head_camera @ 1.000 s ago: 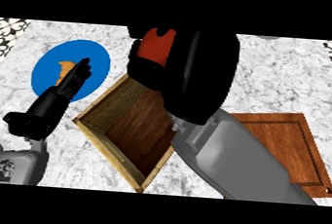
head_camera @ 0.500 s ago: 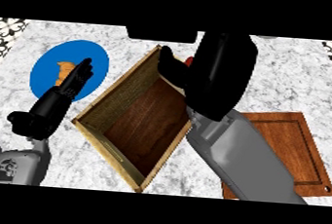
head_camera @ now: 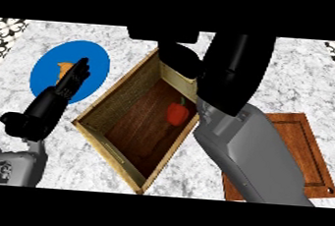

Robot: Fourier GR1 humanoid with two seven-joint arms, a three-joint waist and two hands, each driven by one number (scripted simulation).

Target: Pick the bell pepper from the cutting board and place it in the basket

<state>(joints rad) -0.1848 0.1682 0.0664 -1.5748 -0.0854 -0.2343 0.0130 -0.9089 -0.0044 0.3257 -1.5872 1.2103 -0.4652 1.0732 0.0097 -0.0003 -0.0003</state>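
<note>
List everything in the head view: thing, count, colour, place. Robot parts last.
bell pepper: 1, red, lying on the floor of the basket
basket: 1, tan walls with dark wood floor, centre of the counter, set at an angle
cutting board: 1, reddish brown, right of the basket, partly hidden by the right forearm
plate: 1, blue, left of the basket
small item on the plate: 1, orange, mostly hidden by the left hand, cannot tell what it is
counter: 1, grey-white marble
left hand: 1, black, fingers straight, over the plate
right hand: 1, black, above the basket's far end, fingers unclear
</note>
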